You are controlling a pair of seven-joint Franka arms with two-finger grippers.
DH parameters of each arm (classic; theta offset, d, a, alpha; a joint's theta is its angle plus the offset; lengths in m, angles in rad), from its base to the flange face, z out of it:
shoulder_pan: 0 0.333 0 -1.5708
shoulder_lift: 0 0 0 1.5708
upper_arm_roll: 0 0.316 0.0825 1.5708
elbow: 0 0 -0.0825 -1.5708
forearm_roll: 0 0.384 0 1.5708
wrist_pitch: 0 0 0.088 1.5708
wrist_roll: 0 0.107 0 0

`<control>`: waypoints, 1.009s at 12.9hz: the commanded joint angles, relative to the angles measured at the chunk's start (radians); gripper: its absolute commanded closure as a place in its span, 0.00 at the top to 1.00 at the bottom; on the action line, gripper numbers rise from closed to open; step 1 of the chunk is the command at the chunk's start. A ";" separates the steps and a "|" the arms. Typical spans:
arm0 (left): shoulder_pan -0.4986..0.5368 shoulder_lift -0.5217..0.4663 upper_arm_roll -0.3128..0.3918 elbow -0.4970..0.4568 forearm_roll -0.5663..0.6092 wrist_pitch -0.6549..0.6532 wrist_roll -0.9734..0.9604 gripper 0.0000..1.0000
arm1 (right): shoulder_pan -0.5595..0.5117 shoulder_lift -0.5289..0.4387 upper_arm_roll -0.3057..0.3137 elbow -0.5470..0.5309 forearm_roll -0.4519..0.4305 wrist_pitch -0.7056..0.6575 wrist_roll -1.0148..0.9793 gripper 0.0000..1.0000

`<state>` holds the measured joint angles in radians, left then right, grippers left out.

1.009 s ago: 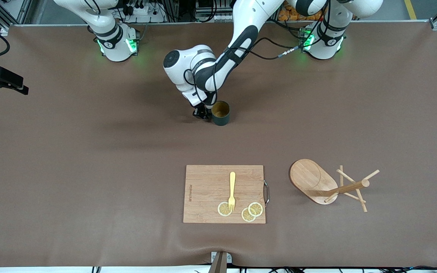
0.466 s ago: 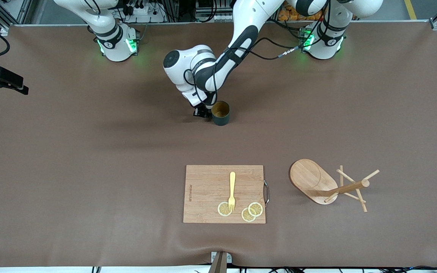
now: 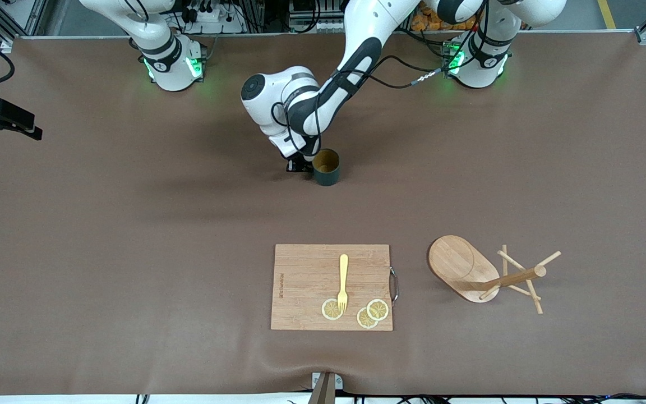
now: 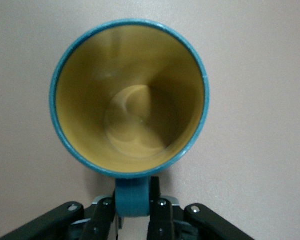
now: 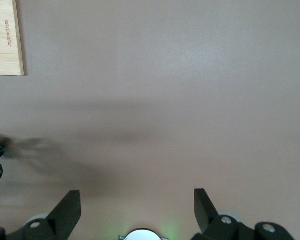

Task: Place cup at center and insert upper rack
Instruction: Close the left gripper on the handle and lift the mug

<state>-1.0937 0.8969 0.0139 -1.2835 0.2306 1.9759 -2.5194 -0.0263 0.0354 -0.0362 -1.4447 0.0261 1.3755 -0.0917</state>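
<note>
The cup (image 3: pixel 326 168) stands upright on the brown table, nearer the robots' bases than the other things. It is dark teal with a yellowish inside (image 4: pixel 130 100). My left gripper (image 3: pixel 300 166) is low beside it, on the side toward the right arm's end, and is shut on the cup's handle (image 4: pixel 132 197). The fingers (image 4: pixel 162 210) press on both sides of the handle. The upper rack (image 3: pixel 485 272), a bamboo mug tree, stands upright toward the left arm's end, near the front camera. My right gripper (image 5: pixel 137 207) hangs open over bare table, holding nothing.
A bamboo cutting board (image 3: pixel 306 275) lies nearer to the front camera than the cup, beside the rack, carrying a yellow fork (image 3: pixel 343 280) and lemon slices (image 3: pixel 378 308). Its corner (image 5: pixel 5 40) shows in the right wrist view. A black device (image 3: pixel 3 118) juts in at the right arm's end.
My left gripper's fingers have closed onto the cup's handle. The cup, the rack and the right arm have not moved.
</note>
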 commanded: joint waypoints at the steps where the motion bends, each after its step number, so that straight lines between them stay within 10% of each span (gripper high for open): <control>1: 0.005 -0.004 0.000 0.024 -0.023 -0.022 -0.001 0.00 | 0.009 -0.003 -0.004 0.006 -0.009 -0.009 0.007 1.00; 13: 0.130 -0.235 -0.003 0.020 -0.195 -0.022 0.160 0.00 | 0.011 -0.003 -0.004 0.006 -0.009 -0.009 0.007 1.00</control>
<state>-0.9866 0.7329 0.0140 -1.2381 0.0867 1.9698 -2.4119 -0.0261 0.0354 -0.0361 -1.4447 0.0261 1.3751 -0.0917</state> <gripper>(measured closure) 0.789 0.000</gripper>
